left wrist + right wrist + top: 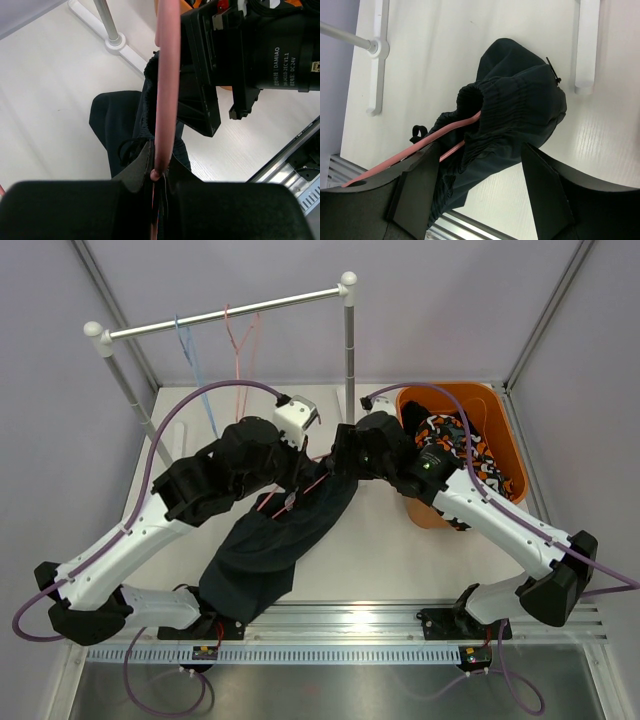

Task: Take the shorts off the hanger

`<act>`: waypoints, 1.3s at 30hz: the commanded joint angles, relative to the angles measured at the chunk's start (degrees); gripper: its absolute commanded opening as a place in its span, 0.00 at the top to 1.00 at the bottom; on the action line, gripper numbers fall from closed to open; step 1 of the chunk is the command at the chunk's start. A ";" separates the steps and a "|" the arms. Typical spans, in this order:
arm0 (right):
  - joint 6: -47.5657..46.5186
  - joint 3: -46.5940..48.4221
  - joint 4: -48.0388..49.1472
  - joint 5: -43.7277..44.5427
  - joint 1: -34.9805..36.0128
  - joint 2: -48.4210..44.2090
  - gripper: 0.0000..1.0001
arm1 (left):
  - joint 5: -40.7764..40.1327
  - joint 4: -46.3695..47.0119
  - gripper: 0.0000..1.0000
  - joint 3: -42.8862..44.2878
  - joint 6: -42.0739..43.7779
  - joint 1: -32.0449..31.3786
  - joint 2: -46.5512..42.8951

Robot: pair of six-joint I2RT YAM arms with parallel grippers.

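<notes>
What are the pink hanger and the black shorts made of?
The pink hanger looks like smooth plastic, perhaps a coating over wire: even colour, soft sheen. The black shorts look like thin, matte cloth: they hang limp and the waistband bunches in fine ridges.

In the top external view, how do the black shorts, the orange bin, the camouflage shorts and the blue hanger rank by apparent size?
1. black shorts and orange bin: about alike, and the bin is partly hidden, so no ranking.
2. camouflage shorts.
3. blue hanger, only a thin outline.
</notes>
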 commanded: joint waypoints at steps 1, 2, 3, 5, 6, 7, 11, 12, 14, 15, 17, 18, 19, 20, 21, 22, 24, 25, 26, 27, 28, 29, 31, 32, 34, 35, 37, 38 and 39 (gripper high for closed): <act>1.24 0.41 1.10 4.38 0.77 -0.78 0.28 | -1.20 4.38 1.00 0.61 -0.24 -0.43 -2.32; 1.15 0.68 0.75 5.25 0.77 -0.43 0.28 | -1.11 4.55 1.00 0.52 -0.33 -0.43 -2.50; 1.23 0.94 0.66 5.44 0.77 -0.16 0.28 | -0.76 4.64 1.00 0.52 -0.33 -0.52 -2.50; 0.97 1.20 0.48 5.70 0.77 0.63 0.32 | -0.85 4.64 1.00 0.52 -0.50 -0.60 -2.76; 1.06 1.21 0.39 5.70 0.77 0.81 0.33 | -1.02 4.56 1.00 0.52 -0.41 -0.60 -2.76; 1.06 1.03 0.48 5.70 0.77 0.98 0.35 | -1.11 4.56 1.00 0.52 -0.33 -0.60 -2.85; 1.32 0.68 0.74 5.53 0.77 2.47 0.38 | -1.02 4.29 1.00 0.61 -0.33 -0.60 -3.20; 1.41 0.50 0.92 5.61 0.77 2.65 0.39 | -1.02 4.29 1.00 0.70 -0.33 -0.60 -3.29; 1.50 0.50 1.01 5.61 0.77 2.92 0.42 | -0.85 4.29 1.00 0.70 -0.33 -0.69 -3.38; 1.50 0.59 1.01 5.61 0.77 3.09 0.45 | -0.85 4.21 1.00 0.61 -0.33 -0.69 -3.38; 1.50 0.77 0.65 5.70 0.77 3.09 0.51 | -0.94 4.12 1.00 0.78 -0.33 -0.69 -3.29; 1.41 0.77 0.57 5.88 0.77 3.01 0.57 | -1.02 4.12 1.00 0.78 -0.24 -0.69 -3.29; 1.24 0.77 0.31 6.23 0.77 2.92 0.60 | -1.11 4.03 1.00 0.78 -0.24 -0.69 -3.29; 1.24 0.77 -0.04 7.19 0.77 2.66 0.63 | -1.29 3.85 1.00 0.70 -0.15 -0.69 -3.29; 1.06 0.85 -0.48 7.81 0.77 2.57 0.69 | -1.46 3.77 1.00 0.78 -0.15 -0.69 -3.29; 0.89 0.94 -1.44 8.59 0.77 2.30 0.73 | -1.64 3.59 1.00 0.87 0.02 -0.69 -3.29; 0.71 1.03 -2.50 11.06 0.77 1.43 0.82 | -2.16 2.80 1.00 0.87 0.20 -0.69 -3.29; 0.62 1.12 -3.12 11.85 0.68 1.16 0.89 | -2.25 2.54 1.00 0.87 0.20 -0.69 -3.47; 0.62 1.12 -3.47 13.42 0.68 0.64 0.92 | -2.25 2.10 1.00 0.96 0.20 -0.69 -3.64; 0.36 1.55 -4.00 14.39 0.68 0.46 0.95 | -2.08 1.83 1.00 1.05 0.20 -0.69 -3.82; 0.10 1.99 -5.31 15.45 0.59 0.37 1.00 | -1.99 1.66 1.00 0.96 0.20 -0.69 -4.08; 0.01 2.78 -5.93 17.02 0.59 0.54 1.00 | -1.82 1.22 1.00 0.87 0.11 -0.69 -4.60; -0.52 3.31 -6.72 17.65 -0.02 0.54 1.00 | -1.03 0.69 1.00 0.78 0.03 -0.69 -5.31; -0.61 3.75 -6.99 18.09 -0.20 0.63 1.00 | -0.41 0.25 1.00 0.61 -0.06 -0.69 -6.01; -1.05 4.10 -7.17 18.53 -1.08 0.54 1.00 | -0.06 -0.71 1.00 0.35 -0.15 -0.69 -6.72; -1.14 4.45 -7.34 18.71 -1.51 0.63 1.00 | 0.12 -1.15 1.00 0.26 -0.15 -0.78 -7.07; -1.66 4.98 -7.78 19.06 -2.74 0.81 1.00 | 0.38 -2.55 1.00 -0.01 0.29 -0.78 -8.03; -1.93 5.33 -7.87 18.97 -3.36 0.89 1.00 | 0.56 -2.82 1.00 -0.18 0.46 -0.78 -8.30; -2.45 5.51 -7.70 18.80 -3.89 0.90 1.00 | 0.82 -2.91 1.00 -0.44 0.64 -0.78 -9.08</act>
